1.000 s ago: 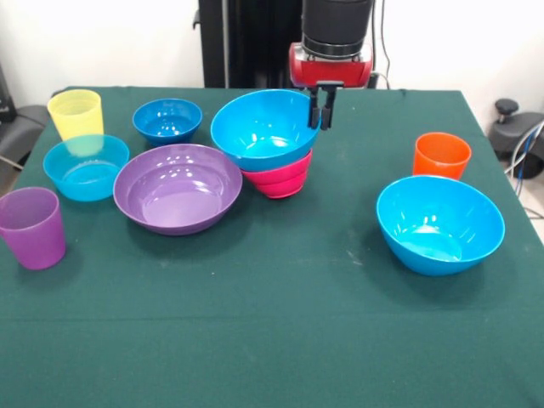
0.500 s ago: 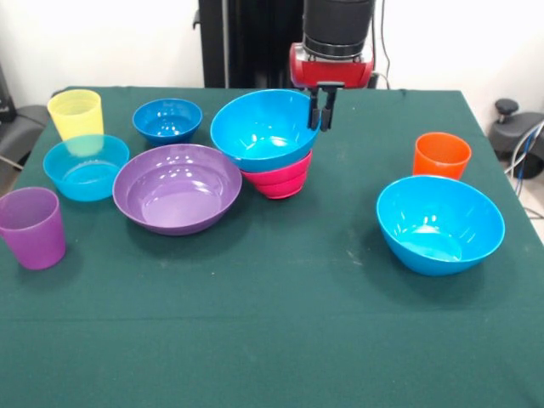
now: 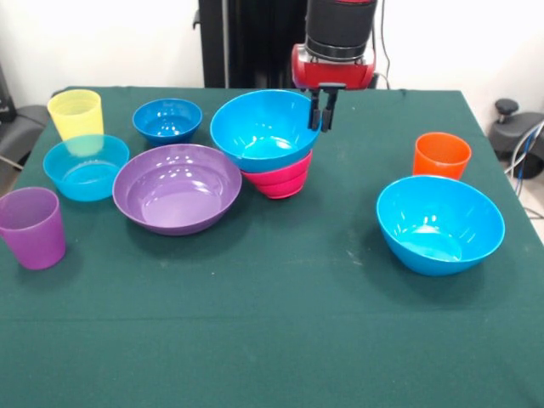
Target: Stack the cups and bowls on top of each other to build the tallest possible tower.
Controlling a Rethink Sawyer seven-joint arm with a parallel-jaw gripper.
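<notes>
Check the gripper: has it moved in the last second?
Yes, slightly. The gripper has come down a little against the rim of the blue bowl on the magenta bowl.

Pincer (image 3: 322, 109) at tilted blue bowl's (image 3: 263, 127) rim; magenta bowl (image 3: 280, 179) beneath.

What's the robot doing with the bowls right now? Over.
Gripper at the rim of the blue bowl, fingers close together. That bowl sits tilted on the magenta bowl. Purple bowl beside the stack, nothing blocking.
</notes>
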